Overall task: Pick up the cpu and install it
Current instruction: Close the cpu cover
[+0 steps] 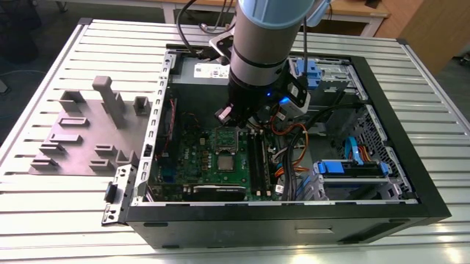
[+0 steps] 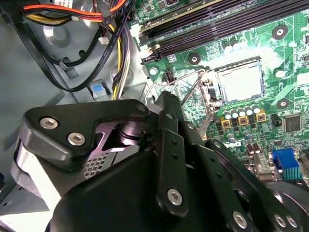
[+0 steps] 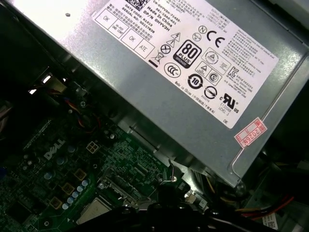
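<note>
Ribbed aluminium table (image 1: 66, 220); open black computer case (image 1: 294, 223). Black gripper (image 1: 239, 120) hung over the green motherboard (image 1: 198, 165) — it was shut. The small flat silver square cpu (image 2: 240, 82) lay in its socket (image 2: 236, 62) on the near side of the gripper, apart from it. Judgement: keep it level, avoid the raised wire lever (image 2: 190, 89) — no pressing.
</note>
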You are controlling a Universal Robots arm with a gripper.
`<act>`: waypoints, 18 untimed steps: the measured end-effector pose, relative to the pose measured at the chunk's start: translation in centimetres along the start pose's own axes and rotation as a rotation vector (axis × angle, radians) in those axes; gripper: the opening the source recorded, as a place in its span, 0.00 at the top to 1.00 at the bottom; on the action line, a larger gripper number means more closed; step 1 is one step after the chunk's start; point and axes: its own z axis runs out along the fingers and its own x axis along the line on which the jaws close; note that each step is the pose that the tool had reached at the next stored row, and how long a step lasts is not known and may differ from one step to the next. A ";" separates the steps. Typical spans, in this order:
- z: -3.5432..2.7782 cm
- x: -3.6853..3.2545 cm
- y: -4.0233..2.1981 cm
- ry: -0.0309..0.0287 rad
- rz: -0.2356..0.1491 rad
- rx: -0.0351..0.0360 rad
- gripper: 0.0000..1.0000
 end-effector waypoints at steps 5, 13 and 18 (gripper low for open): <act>-0.04 0.12 -0.15 0.0001 0.000 0.0000 0.89; -0.09 0.28 -0.36 0.0005 -0.002 -0.0001 0.89; -0.21 0.27 -0.35 0.0007 -0.006 -0.0006 0.89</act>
